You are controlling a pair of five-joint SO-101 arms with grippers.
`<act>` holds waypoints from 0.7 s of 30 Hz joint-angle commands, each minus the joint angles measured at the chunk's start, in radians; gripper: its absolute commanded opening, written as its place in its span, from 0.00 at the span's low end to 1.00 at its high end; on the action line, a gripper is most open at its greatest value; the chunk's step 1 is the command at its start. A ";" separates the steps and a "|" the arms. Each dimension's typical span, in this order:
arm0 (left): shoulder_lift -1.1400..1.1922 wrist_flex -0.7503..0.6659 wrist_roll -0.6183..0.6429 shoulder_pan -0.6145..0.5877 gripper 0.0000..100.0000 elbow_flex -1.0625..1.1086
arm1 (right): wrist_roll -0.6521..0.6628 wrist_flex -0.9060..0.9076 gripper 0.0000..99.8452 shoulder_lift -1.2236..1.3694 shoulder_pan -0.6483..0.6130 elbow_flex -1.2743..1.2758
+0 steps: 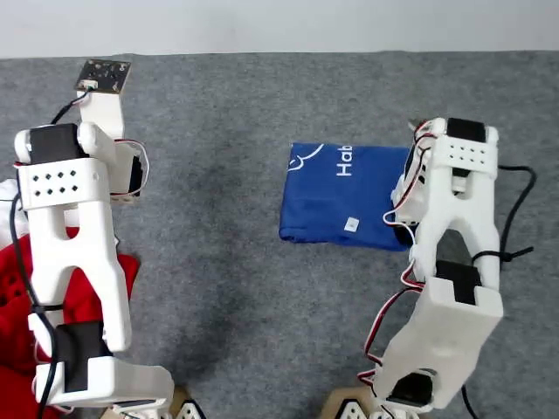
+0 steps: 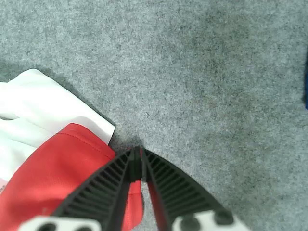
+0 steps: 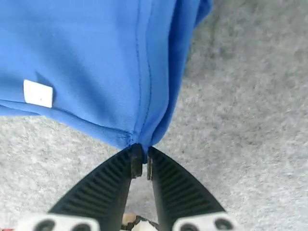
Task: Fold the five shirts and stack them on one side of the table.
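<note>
Because my right claw [image 3: 139,166] grips only the corner tip of the folded blue fabric shirt [image 3: 86,62], dragging may unfold it; left claw [image 2: 141,166] clenched, empty.

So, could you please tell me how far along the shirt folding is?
Done: the blue shirt lies folded on the grey table. In hand: the right end effector is shut on its corner. Still to do: the red shirt and white shirt lie heaped, unfolded, beside the shut left end effector; nothing stacked.
</note>
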 commanded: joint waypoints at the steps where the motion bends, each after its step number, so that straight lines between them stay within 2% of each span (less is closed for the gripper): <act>1: -0.046 0.023 0.005 0.000 0.01 -0.007 | 0.015 0.010 0.01 -0.059 0.013 0.020; 10: -0.046 0.023 0.005 0.000 0.01 -0.007 | 0.015 -0.024 0.02 -0.065 0.028 0.061; 16: -0.046 0.023 0.005 0.000 0.01 -0.007 | 0.014 0.033 0.21 -0.070 0.044 -0.081; 21: -0.046 0.023 0.005 0.000 0.01 -0.007 | 0.014 -0.065 0.15 -0.061 -0.008 -0.261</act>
